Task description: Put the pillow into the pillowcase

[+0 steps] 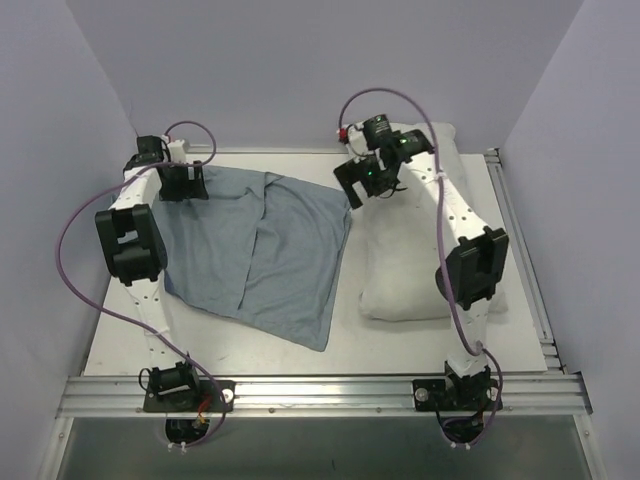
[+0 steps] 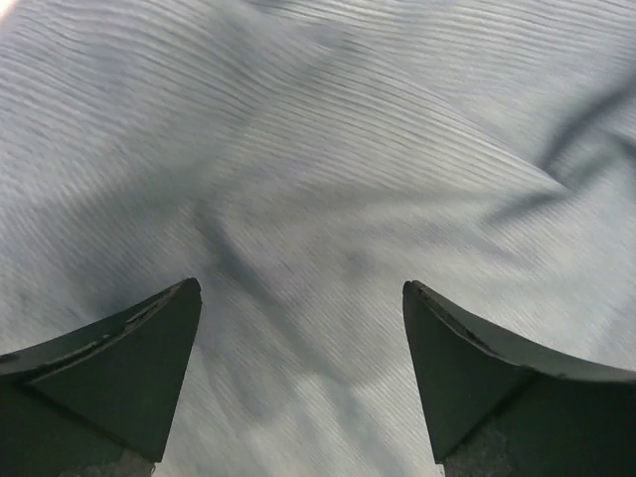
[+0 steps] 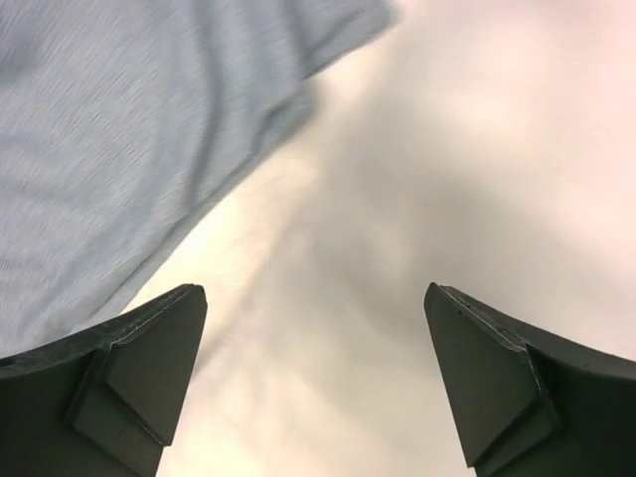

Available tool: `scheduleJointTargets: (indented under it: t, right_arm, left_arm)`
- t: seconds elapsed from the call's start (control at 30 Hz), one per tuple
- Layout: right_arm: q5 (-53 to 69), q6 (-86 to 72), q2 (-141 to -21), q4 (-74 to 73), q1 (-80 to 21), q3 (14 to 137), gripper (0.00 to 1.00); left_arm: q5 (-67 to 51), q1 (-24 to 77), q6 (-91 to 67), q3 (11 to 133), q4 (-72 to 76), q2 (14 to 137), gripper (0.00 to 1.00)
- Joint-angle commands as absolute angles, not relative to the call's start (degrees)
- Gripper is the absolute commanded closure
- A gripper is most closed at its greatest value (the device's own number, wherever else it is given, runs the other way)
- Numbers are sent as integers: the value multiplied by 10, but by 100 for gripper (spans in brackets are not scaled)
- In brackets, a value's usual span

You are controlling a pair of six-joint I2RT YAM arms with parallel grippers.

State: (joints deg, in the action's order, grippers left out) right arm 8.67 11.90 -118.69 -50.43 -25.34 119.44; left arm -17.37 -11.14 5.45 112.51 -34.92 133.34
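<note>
From above, the left gripper [image 1: 183, 182] hangs over the far left corner of the pale grey-blue pillowcase [image 1: 265, 250]. The pillowcase spreads flat on the table [image 1: 330, 355], to that claw's right and nearer side. The right gripper [image 1: 365, 180] hovers at the pillowcase's far right corner, with the white pillow [image 1: 410, 275] just to its right.

In the left wrist view the jaws stand wide apart and hold nothing, with blurred pillowcase cloth beneath them.

In the right wrist view the jaws are likewise spread and empty. The pillowcase lies ahead to the left, the pillow below and to the right.
</note>
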Motion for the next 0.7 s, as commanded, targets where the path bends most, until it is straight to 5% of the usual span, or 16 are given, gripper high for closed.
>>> scheduleJointTargets:
  t: [0.0, 0.33, 0.5, 0.67]
  right_arm:
    - [-54, 49, -1179, -505, -179, 1210, 0]
    - [151, 99, -1109, -604, -121, 1036, 1]
    - [8, 263, -1014, -593, -79, 843, 2]
    - [-106, 418, -954, -470, -2, 863, 1]
  left_arm:
    - [-236, -90, 77, 1084, -329, 1199, 8]
    - [-232, -89, 109, 935, -329, 1040, 3]
    - [-244, -92, 118, 875, -330, 1000, 3]
    - [-264, -93, 119, 834, -329, 975, 3]
